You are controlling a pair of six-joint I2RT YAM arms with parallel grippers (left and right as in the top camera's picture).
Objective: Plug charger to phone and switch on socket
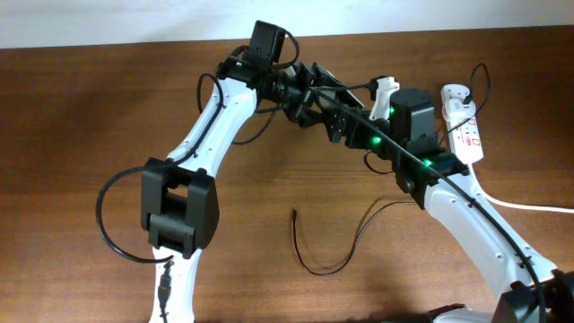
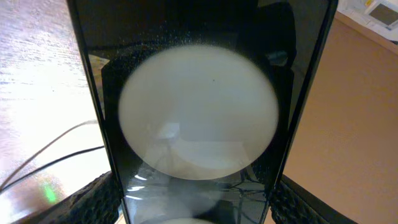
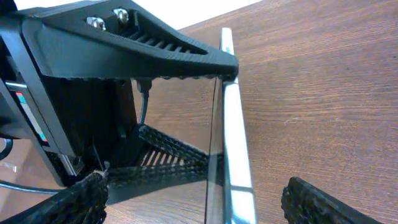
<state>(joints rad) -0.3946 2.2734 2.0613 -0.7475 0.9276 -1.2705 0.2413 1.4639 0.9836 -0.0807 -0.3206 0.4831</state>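
My left gripper point(image 1: 309, 94) is shut on the phone point(image 1: 321, 90) and holds it above the back of the table. In the left wrist view the phone point(image 2: 199, 118) fills the frame, a white circle on its black face, with my fingers point(image 2: 196, 208) on both edges. My right gripper point(image 3: 202, 199) is open and straddles the phone's thin edge point(image 3: 229, 124) without touching it; it is next to the phone overhead point(image 1: 345, 121). The charger cable point(image 1: 336, 260) lies loose on the table, its plug tip point(image 1: 295, 213) free. The white adapter point(image 1: 386, 90) is near the socket point(image 1: 465, 130).
The socket's thick white cord point(image 1: 529, 206) runs off to the right. Both arms crowd the back middle of the table. Thin black cable lines point(image 2: 53, 158) show on the table to the left of the phone. Thicker black robot cables point(image 1: 103, 220) loop beside the left arm.
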